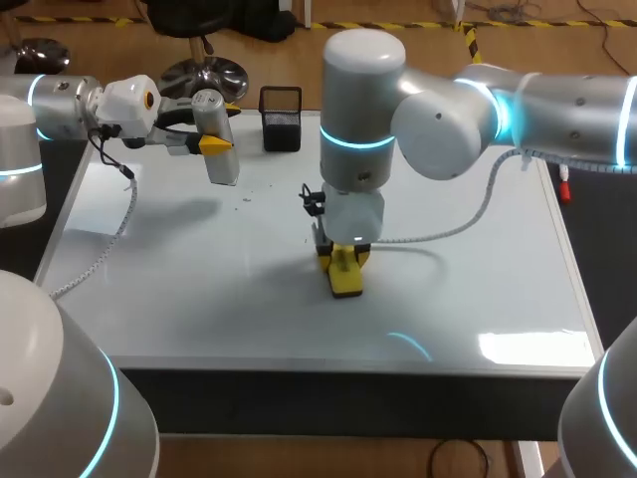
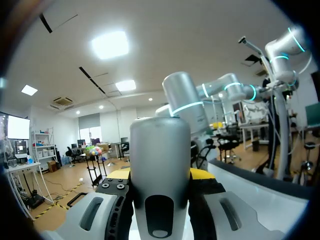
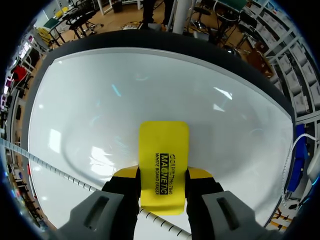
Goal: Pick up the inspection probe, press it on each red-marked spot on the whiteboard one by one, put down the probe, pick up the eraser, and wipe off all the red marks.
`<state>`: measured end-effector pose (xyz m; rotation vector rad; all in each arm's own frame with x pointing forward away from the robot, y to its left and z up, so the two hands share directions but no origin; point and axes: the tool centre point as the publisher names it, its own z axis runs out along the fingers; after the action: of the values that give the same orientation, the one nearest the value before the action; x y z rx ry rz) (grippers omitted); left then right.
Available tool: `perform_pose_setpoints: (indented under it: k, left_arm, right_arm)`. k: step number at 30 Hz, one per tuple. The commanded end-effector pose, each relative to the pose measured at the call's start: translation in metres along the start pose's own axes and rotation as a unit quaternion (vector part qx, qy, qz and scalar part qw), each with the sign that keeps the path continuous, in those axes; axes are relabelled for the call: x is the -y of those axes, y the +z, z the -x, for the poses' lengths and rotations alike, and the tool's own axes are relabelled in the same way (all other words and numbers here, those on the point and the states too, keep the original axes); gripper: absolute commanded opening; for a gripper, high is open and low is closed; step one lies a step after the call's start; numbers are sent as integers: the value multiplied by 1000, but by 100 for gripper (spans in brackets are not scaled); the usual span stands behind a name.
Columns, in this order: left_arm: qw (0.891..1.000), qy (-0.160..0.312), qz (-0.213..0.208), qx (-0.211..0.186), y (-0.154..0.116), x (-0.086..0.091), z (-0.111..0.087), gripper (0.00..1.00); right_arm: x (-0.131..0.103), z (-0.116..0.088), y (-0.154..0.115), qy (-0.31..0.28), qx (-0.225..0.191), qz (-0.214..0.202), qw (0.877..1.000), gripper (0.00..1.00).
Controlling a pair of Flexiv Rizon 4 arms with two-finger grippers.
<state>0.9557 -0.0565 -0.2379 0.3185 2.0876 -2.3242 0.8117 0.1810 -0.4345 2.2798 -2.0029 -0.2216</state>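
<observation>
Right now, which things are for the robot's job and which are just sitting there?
For the job:
- inspection probe, gripped in the left tool
- eraser, yellow, gripped in the right tool and resting on the board
- whiteboard

Just sitting there:
- black mesh cup, at the board's far edge

Bright, even light fell from ceiling panels (image 2: 110,45), which bloomed white in the left wrist view. The whiteboard (image 1: 199,299) carried glare patches near its front right corner and soft shadows. The probe (image 2: 160,165), close to the lens, looked perhaps slightly soft. The eraser (image 3: 163,162) was sharp, though fisheye bending curved the whiteboard's edges.
</observation>
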Motion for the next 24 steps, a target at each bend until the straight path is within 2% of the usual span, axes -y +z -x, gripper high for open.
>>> perform_pose_setpoints:
  k: [1, 13, 19, 24]
  left_arm:
    - [1000, 1, 0, 1, 0, 1, -1, 0]
    - [1000, 1, 0, 1, 0, 1, -1, 0]
    - [1000, 1, 0, 1, 0, 1, -1, 0]
    - [1000, 1, 0, 1, 0, 1, -1, 0]
  right_arm:
    - [6, -19, 23, 6, -2, 0, 1000, 0]
    - [5, -51, 26, 33, -20, 5, 999, 0]
    - [5, -53, 19, 36, -24, 0, 999, 0]
    - [-3, -39, -8, 27, -26, -24, 999, 0]
